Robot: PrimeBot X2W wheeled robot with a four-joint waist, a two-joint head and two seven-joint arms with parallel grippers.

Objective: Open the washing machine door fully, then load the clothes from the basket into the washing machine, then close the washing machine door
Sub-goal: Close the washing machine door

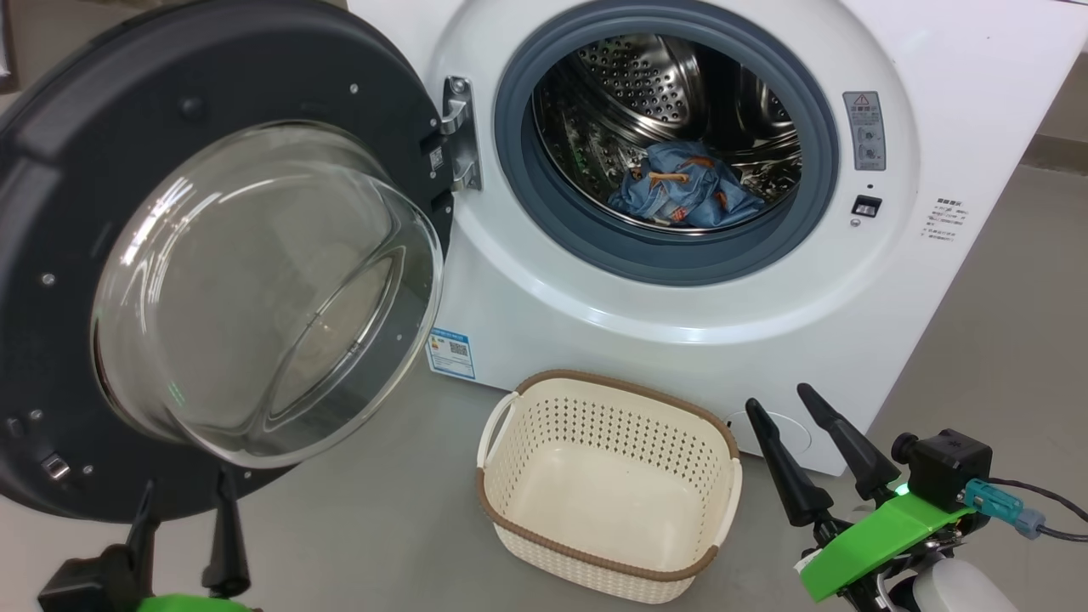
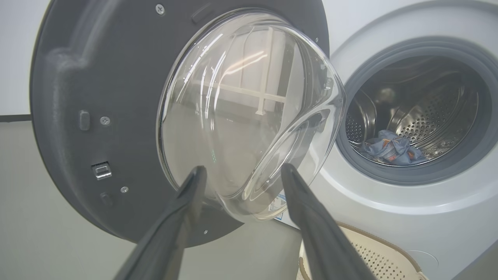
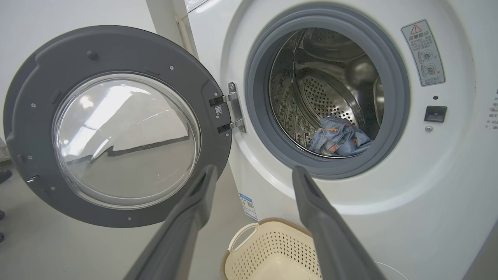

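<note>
**Open door lies straight ahead of the left end effector, with the load in the drum**

The large white front-loading washing machine [image 1: 680, 323] stands ahead of both arms, its steel perforated drum exposed. The large round washing machine door [image 1: 76, 170], with a wide black rim and a bulging clear glass bowl, is swung out wide on its hinge. Its inner face is turned toward the robot.

The door sits directly in front of the left end effector [image 2: 242, 168], close to its fingertips. The hinge is off to that end effector's right and the latch edge off to its left. The left arm is plainly the nearer one, and closing the door probably means catching that far rim and swinging it rightward.

The small cream-white perforated plastic basket [image 1: 612, 425] with a brown woven-look rim sits on the floor, just left of the right end effector [image 1: 779, 398]. It looks empty.

The light blue clothes [image 1: 684, 197] with orange-brown print lie bunched at the bottom of the drum, ahead of and above the right end effector.

On both end effectors the fingers are spread apart and hold nothing.
</note>
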